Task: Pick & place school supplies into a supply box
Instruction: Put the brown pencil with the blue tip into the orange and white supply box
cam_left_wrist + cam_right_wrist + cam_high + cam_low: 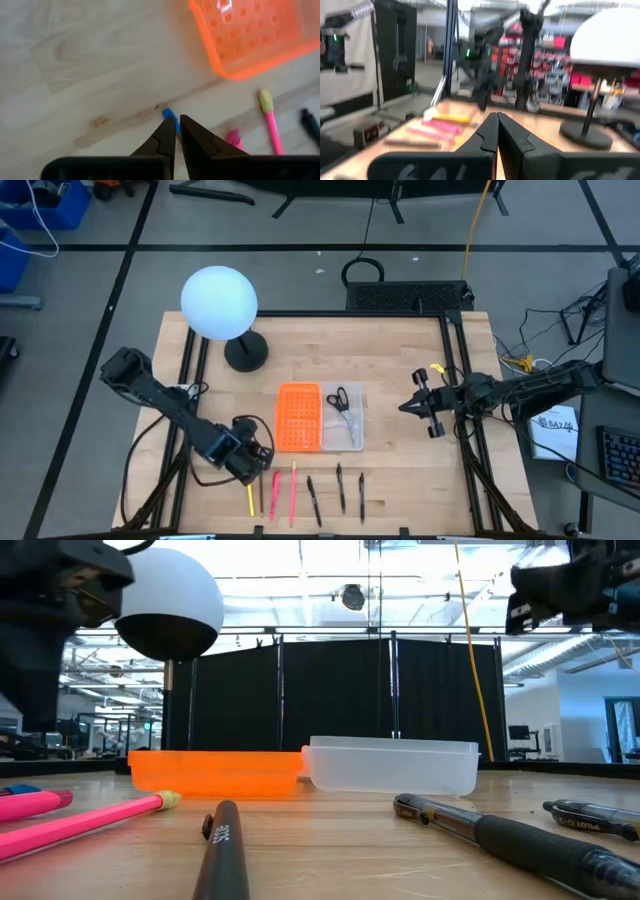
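Pens lie nearest along the desk front edge, short of the supply box holding scissors. Light, stiff and prone to roll, they seem best pinched mid-barrel. Left end effector hovers beside them, fingers nearly together, empty; right end effector is higher, off to the right of the supply box, shut and empty.

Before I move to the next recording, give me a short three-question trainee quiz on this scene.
1. True or false: the small black-handled scissors lie inside the clear plastic half of the supply box.
2. Which gripper is nearer the row of thin pens and pencils on the wooden table? A) left gripper B) right gripper
3. Fill in: the orange perforated half of the box holds ____ supplies.

Key: 1 true; 2 A, at the row's left end with jaws closed; 3 no.
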Controlling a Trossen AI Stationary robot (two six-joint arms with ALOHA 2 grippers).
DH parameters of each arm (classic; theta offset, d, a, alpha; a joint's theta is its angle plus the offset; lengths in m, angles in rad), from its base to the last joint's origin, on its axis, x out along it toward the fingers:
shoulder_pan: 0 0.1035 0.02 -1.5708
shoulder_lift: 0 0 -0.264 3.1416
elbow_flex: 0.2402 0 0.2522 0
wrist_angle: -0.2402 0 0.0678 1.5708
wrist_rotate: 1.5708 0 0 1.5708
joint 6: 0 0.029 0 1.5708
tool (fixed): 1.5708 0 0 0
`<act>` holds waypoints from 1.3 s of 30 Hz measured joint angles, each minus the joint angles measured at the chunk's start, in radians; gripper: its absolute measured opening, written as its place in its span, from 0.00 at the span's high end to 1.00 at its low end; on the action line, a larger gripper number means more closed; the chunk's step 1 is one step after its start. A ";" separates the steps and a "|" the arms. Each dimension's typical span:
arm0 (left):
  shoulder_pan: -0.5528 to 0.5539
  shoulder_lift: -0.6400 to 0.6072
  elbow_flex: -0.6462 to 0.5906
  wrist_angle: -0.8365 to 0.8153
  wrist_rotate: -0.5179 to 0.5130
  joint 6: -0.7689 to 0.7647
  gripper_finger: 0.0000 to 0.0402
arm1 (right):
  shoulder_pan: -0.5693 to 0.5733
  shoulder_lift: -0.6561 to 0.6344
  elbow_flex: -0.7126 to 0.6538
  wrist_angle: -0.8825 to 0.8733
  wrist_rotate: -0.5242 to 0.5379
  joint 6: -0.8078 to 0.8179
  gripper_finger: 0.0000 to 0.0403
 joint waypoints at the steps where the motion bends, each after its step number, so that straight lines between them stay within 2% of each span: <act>1: 0.010 0.000 0.000 0.005 -0.006 -0.001 0.92 | 0.000 -0.003 0.000 -0.021 -0.001 0.000 1.00; 7: 0.039 0.000 0.000 0.072 -0.026 0.059 0.92 | 0.000 -0.010 0.000 -0.043 -0.002 0.027 1.00; 12: 0.037 0.000 0.000 0.088 0.040 0.041 0.91 | 0.000 -0.010 0.000 -0.043 -0.001 0.018 1.00; 18: 0.032 0.000 0.000 0.100 0.067 0.082 0.74 | 0.000 -0.010 0.000 -0.043 -0.002 -0.022 1.00; 21: 0.037 0.000 -0.002 0.102 0.102 0.035 0.65 | 0.000 -0.010 0.000 -0.043 -0.002 -0.028 1.00; 24: 0.056 0.013 -0.012 0.119 0.141 0.009 0.61 | 0.000 -0.010 0.000 -0.043 -0.001 -0.029 1.00; 35: 0.082 0.126 -0.013 0.136 0.258 0.022 0.60 | 0.000 -0.010 0.000 -0.043 0.001 -0.027 1.00; 39: 0.086 0.159 -0.014 0.152 0.258 0.034 0.60 | 0.000 -0.010 0.000 -0.043 0.001 -0.026 1.00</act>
